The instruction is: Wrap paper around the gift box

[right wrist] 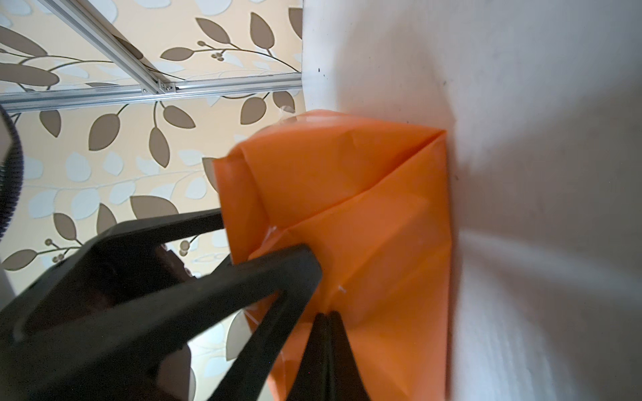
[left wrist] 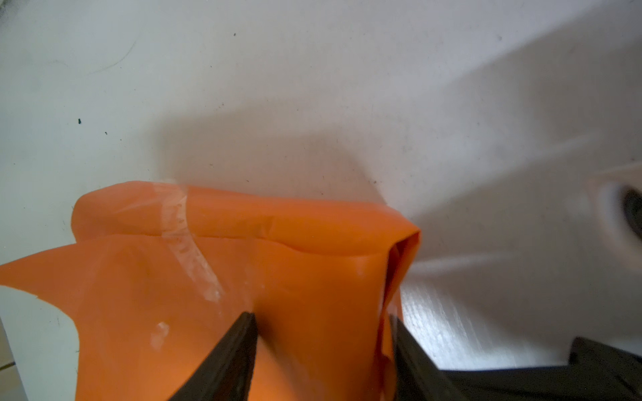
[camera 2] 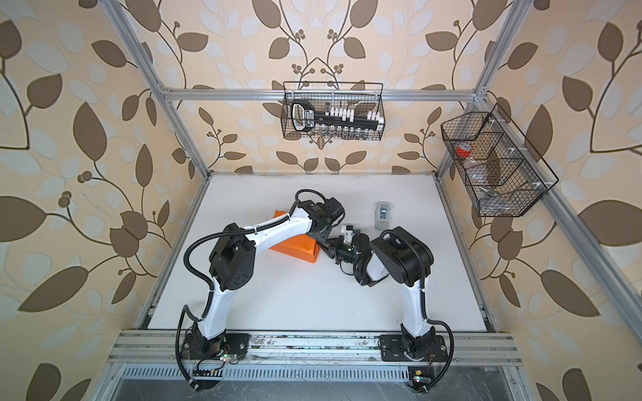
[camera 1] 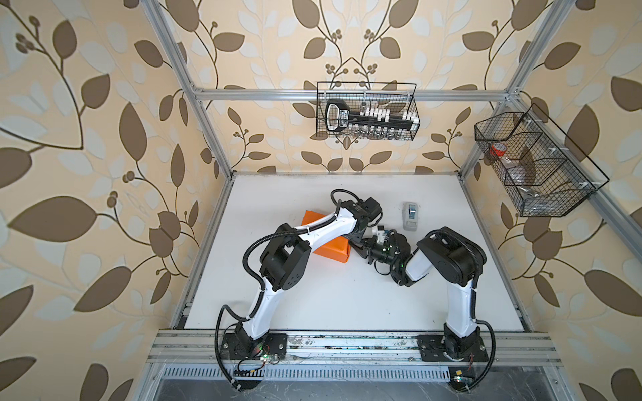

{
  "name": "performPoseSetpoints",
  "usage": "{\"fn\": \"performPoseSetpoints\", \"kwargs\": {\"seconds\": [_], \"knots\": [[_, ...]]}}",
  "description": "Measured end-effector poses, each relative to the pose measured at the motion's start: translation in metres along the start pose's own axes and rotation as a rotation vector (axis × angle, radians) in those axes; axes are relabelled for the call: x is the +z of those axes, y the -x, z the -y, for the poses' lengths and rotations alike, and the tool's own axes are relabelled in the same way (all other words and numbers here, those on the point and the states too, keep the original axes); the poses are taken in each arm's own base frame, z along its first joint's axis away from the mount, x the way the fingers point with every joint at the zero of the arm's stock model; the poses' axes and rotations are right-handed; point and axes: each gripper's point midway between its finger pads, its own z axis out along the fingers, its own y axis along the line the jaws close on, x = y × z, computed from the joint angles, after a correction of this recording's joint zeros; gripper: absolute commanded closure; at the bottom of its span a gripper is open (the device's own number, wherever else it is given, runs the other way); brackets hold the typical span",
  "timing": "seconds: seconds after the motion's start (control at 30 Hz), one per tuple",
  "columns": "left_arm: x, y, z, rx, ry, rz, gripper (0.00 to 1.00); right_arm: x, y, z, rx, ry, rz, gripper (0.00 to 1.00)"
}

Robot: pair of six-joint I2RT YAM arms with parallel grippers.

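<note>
Left end effector (left wrist: 320, 316) astride folded end of the paper (left wrist: 295, 277)

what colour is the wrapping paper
Plain orange; the paper shows best in the left wrist view.

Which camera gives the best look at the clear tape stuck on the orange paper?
The left wrist view: the clear tape crosses a fold of the orange paper, close up and unobstructed. The right wrist view shows only a small curl at the paper's edge. In both top views it is too small to see.
</note>
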Motion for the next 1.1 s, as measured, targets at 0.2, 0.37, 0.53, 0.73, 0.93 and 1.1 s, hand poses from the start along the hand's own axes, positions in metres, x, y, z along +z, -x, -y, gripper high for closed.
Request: {"fn": "performPoseSetpoints", "kwargs": {"seconds": [0.2,0.37,0.53,0.73,0.93,1.1], "knots": [[-0.001,0.000,0.004,-0.003,-0.026,-0.004,0.24,-0.020,0.008,0.008,0.010,-0.025,0.031,1.00],[-0.011,-0.003,0.006,-0.005,-0.069,-0.017,0.22,-0.033,0.010,0.008,-0.005,-0.032,0.047,0.98],[-0.046,0.006,-0.001,-0.026,-0.118,0.030,0.19,-0.037,0.007,0.009,-0.023,-0.045,0.038,1.00],[-0.111,0.009,-0.039,-0.095,-0.166,0.162,0.27,-0.040,0.009,0.005,-0.043,-0.052,0.033,1.00],[-0.105,-0.026,-0.085,-0.183,-0.166,0.140,0.38,-0.033,0.017,-0.012,-0.086,-0.052,0.034,1.00],[-0.059,-0.056,-0.084,-0.206,-0.167,0.031,0.41,-0.019,0.028,-0.028,-0.127,-0.052,0.035,1.00]]}}
